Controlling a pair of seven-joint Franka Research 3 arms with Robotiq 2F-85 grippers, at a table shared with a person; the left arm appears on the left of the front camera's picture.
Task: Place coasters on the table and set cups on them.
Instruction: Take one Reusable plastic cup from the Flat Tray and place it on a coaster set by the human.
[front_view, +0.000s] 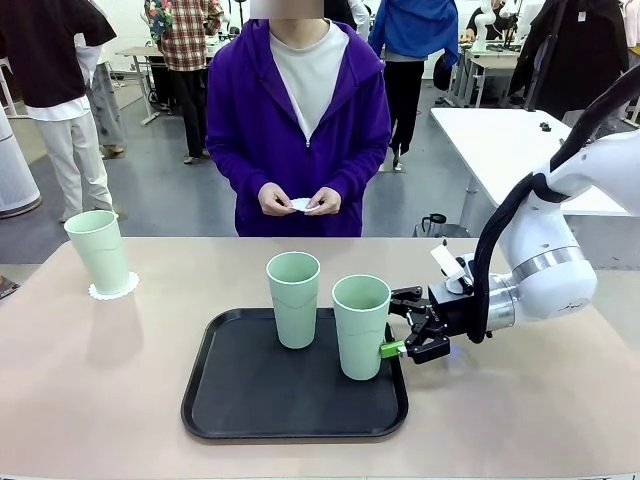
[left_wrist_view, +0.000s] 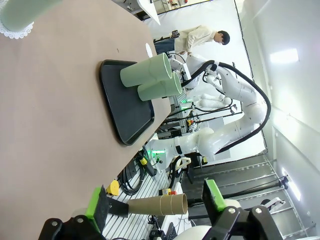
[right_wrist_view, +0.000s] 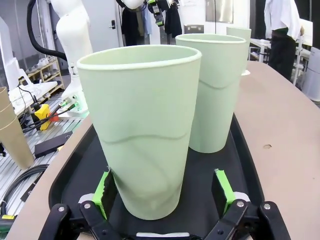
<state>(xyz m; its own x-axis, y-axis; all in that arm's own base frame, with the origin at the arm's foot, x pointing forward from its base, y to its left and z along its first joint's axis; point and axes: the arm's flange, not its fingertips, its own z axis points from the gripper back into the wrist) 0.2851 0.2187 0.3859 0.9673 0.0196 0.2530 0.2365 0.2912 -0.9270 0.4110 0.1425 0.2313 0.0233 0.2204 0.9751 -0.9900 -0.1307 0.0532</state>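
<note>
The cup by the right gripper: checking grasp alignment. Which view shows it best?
Right wrist view: the cup stands close up on the tray between the open right gripper's pads. Front view shows it whole, a pad beside it; left wrist view shows it small, sideways.

A grey floor (front_view: 170, 200) runs back through a bright, open hall. On the right stands a white desk (front_view: 520, 140) with small dark tools (front_view: 545, 127) on it, and a black jug (front_view: 433, 222) sits on the floor near its leg. Farther back are more desks, one at the left (front_view: 135, 52) and one at the right (front_view: 495, 62), with people standing among them: a plaid shirt (front_view: 185, 40), a blue top (front_view: 415, 30), a dark top over pale trousers (front_view: 60, 80). The left wrist view shows a white wall (left_wrist_view: 300, 125) with a glowing light panel (left_wrist_view: 284, 55). The right wrist view shows a stack of brown cups, a yellow box (right_wrist_view: 42, 111) and loose cables (right_wrist_view: 20, 175) low down.
</note>
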